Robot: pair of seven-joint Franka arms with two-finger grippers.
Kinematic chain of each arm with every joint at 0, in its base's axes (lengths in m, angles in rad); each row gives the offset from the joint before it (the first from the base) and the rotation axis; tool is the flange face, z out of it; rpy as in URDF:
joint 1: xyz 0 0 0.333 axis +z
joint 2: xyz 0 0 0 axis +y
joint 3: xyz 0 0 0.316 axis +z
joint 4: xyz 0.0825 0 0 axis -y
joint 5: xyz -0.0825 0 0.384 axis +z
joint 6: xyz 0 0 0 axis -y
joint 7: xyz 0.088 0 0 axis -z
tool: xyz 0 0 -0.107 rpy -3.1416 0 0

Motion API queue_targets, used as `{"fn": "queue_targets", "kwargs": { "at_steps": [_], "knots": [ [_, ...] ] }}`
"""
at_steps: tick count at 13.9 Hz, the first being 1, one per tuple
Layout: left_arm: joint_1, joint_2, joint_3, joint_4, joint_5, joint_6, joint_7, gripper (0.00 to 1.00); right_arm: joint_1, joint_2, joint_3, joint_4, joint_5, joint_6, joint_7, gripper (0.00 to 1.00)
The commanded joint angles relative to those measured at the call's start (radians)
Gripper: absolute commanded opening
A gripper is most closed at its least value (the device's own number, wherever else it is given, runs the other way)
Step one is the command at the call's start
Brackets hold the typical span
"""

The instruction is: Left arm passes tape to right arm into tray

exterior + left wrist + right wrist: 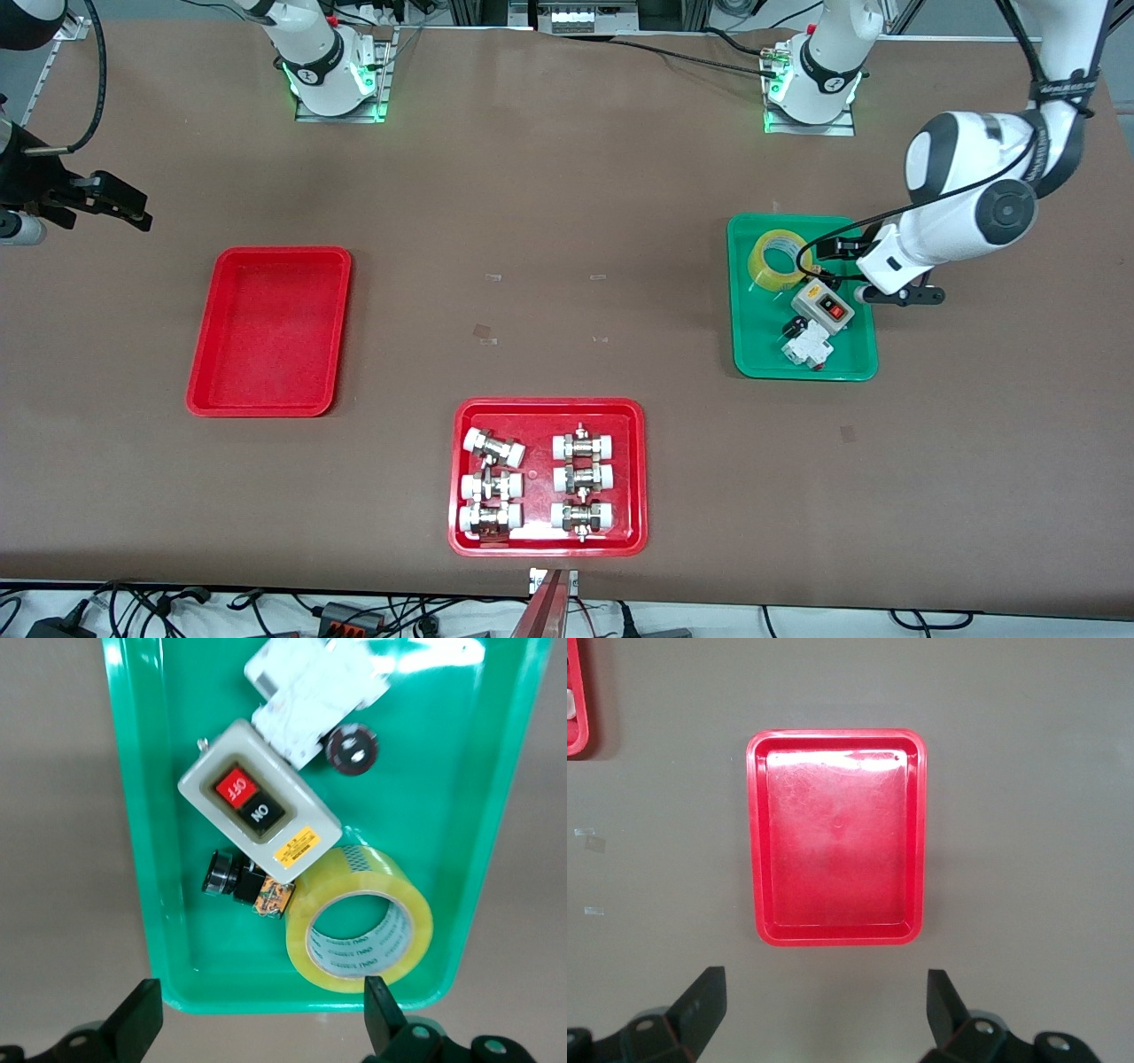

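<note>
A brown desk (567, 221) carries three trays, with two robot arms based along one edge. The tape (777, 260), a yellow roll lying flat, sits in the green tray (753, 354) toward the left arm's end of the desk, in the corner farthest from the front camera. Crowded next to it are a grey switch box (822, 307) with red and black buttons, a white part (804, 347) and a small black part (232, 879). In the left wrist view the switch box touches or nearly touches the roll.

The left gripper (895, 288) hangs over the green tray's edge, fingers spread wide and holding nothing. The right gripper (97, 202) waits over bare desk at the right arm's end, fingers also spread and empty. The tray (199, 390), plain red and empty, lies near it, a little closer to the front camera.

The task looks to be at its first step: the left arm is lining up on the tape, and nothing has been picked up yet. The next move probably calls for coming down with one finger inside the core and one outside the wall, on the side away from the switch box, where the tray rim leaves little room.

The middle of the desk is bare, good room for a handover. A second red tray (461, 532) of white-capped metal fittings (536, 483) sits close to the front camera, out of the likely path.
</note>
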Motion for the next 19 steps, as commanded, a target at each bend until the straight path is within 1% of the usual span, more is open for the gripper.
{"fn": "queue_targets", "kwargs": {
  "at_steps": [1,3,6,7,9,11,13,16,18,19],
  "knots": [
    [-0.002,0.047,-0.045,-0.016,-0.019,0.055,-0.056,1.0,-0.008,0.001,0.012,0.02,0.015,-0.007,-0.006,1.0],
    [-0.008,0.058,-0.05,-0.048,-0.019,0.094,-0.08,1.0,-0.01,0.003,0.012,0.019,0.015,-0.011,-0.006,1.0],
    [-0.009,0.067,-0.062,-0.123,-0.019,0.19,-0.088,0.99,-0.008,0.003,0.012,0.02,0.014,-0.003,-0.007,1.0],
    [-0.009,0.073,-0.062,-0.145,-0.019,0.225,-0.108,0.93,-0.011,0.006,0.012,0.02,0.015,-0.009,-0.007,1.0],
    [-0.013,0.093,-0.064,-0.177,-0.019,0.292,-0.134,0.73,-0.016,0.015,0.01,0.019,0.015,-0.014,-0.006,1.0],
    [-0.014,0.091,-0.07,-0.178,-0.019,0.283,-0.136,0.49,-0.015,0.017,0.01,0.02,0.014,-0.001,-0.007,1.0],
    [-0.014,0.088,-0.07,-0.177,-0.019,0.269,-0.136,0.32,-0.015,0.014,0.01,0.019,0.015,-0.012,-0.006,1.0],
    [-0.014,0.081,-0.071,-0.174,-0.018,0.252,-0.134,0.17,-0.015,0.015,0.01,0.02,0.015,-0.01,-0.006,1.0],
    [-0.014,0.059,-0.071,-0.174,-0.018,0.247,-0.134,0.1,-0.01,0.015,0.01,0.022,0.015,-0.011,-0.007,1.0],
    [-0.014,0.042,-0.071,-0.166,-0.018,0.224,-0.134,0.07,-0.008,0.014,0.011,0.022,0.015,-0.009,-0.006,1.0]
  ]
}}
